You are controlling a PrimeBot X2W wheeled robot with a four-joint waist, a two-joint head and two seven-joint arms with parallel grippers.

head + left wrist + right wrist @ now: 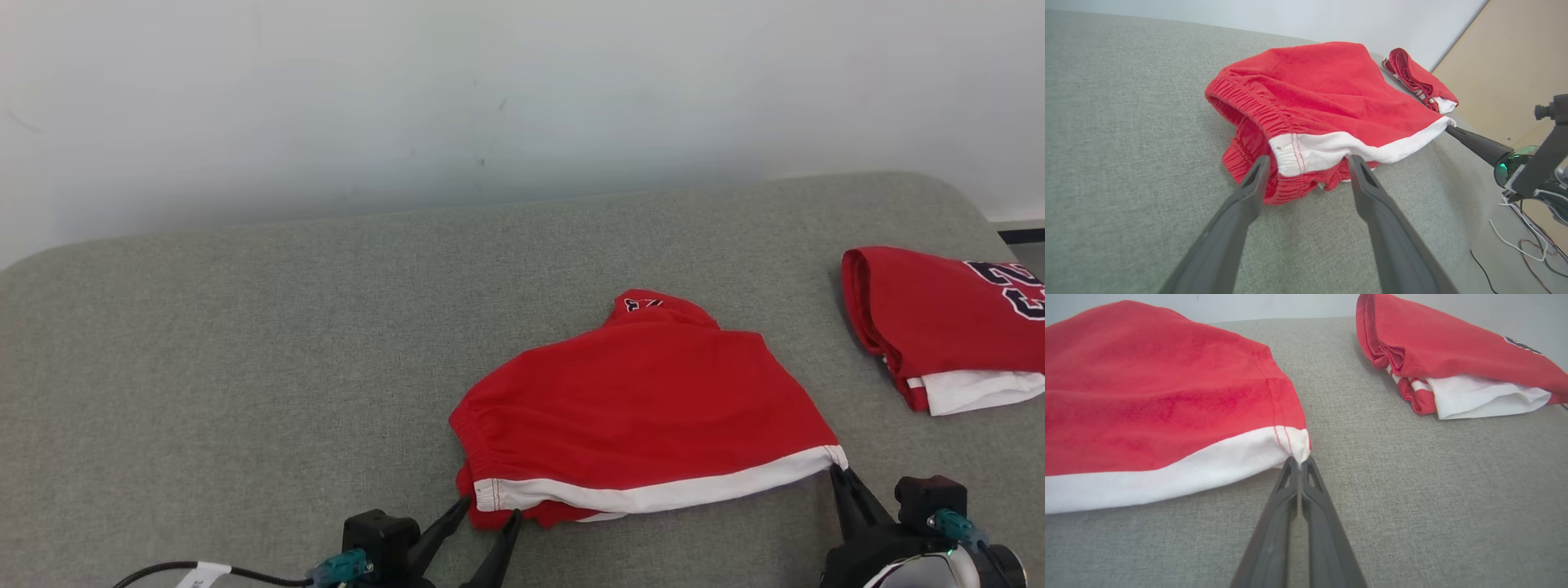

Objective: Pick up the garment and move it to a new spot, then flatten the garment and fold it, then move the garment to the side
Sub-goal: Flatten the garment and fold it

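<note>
A red garment with a white hem band lies rumpled on the grey cushioned surface. My left gripper is open at the garment's near left corner, its fingers straddling the white band and the gathered red waistband. My right gripper is shut on the garment's white near right corner, which it pinches between its tips; it also appears as a dark point at the hem's end in the left wrist view.
A second red and white garment lies folded at the surface's right edge, with dark numerals on it. A pale wall stands behind. Cables lie off the right side, by a tan panel.
</note>
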